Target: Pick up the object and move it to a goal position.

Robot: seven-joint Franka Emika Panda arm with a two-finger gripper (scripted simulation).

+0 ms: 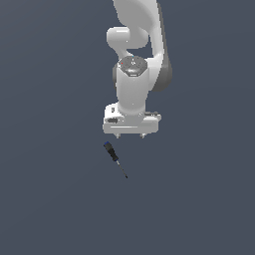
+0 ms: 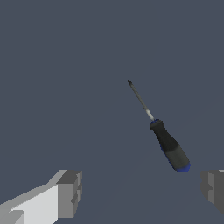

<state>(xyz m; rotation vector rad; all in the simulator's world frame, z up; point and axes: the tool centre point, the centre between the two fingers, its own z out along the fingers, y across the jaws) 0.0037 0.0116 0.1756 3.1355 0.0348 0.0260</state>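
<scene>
— Where, the screwdriver (image 1: 114, 158)?
— Flat on the floor (image 1: 45, 199), just below the gripper (image 1: 130, 135) in the exterior view, slightly toward that view's left.
— And its ends?
— Handle nearer the gripper, tip farther off, toward that view's right.
— Between the fingers (image 2: 68, 192)?
— No; apart from both, nearer one.

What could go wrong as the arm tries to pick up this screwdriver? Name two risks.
1. The screwdriver is much smaller than the gripper, and its handle lies off to one side of the open jaws, so closing now would likely miss.
2. Its shaft is very thin; gripped there, it might slip or pivot.
</scene>
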